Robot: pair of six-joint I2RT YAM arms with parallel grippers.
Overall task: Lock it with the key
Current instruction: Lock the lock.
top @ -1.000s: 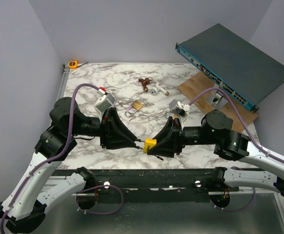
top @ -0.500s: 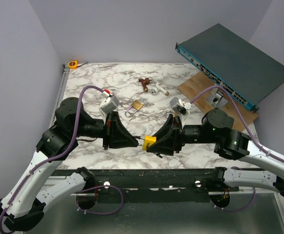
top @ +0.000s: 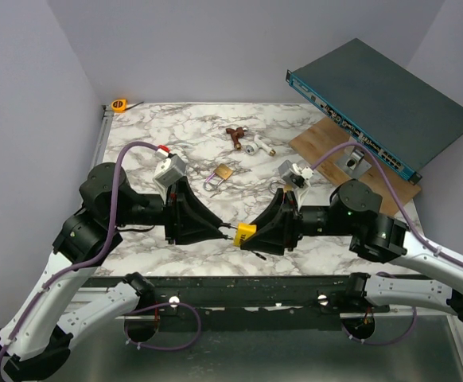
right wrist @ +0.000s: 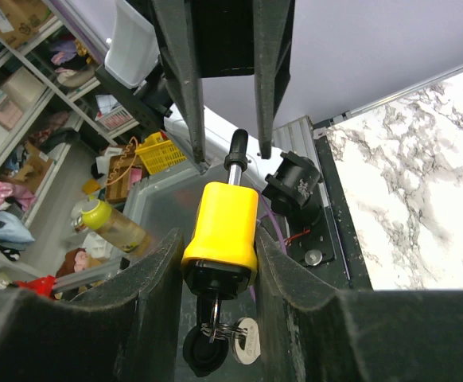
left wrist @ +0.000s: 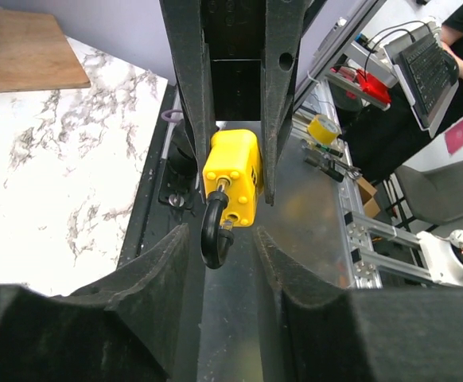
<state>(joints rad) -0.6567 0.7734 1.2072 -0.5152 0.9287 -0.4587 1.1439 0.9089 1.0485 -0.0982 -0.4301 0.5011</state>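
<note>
Lining up: left gripper (top: 220,231), fingers narrowly parted, straddles the black hooked shackle (left wrist: 213,235) with no visible pinch. Right gripper (top: 251,236) clamps the small yellow plastic-cased padlock (left wrist: 233,171) over the near edge of the marble table (top: 176,135). The tiny silvery key (right wrist: 246,341) hangs on its ring beneath. Best guess: push shackle straight in. Side room tight, open marble farther.
</note>
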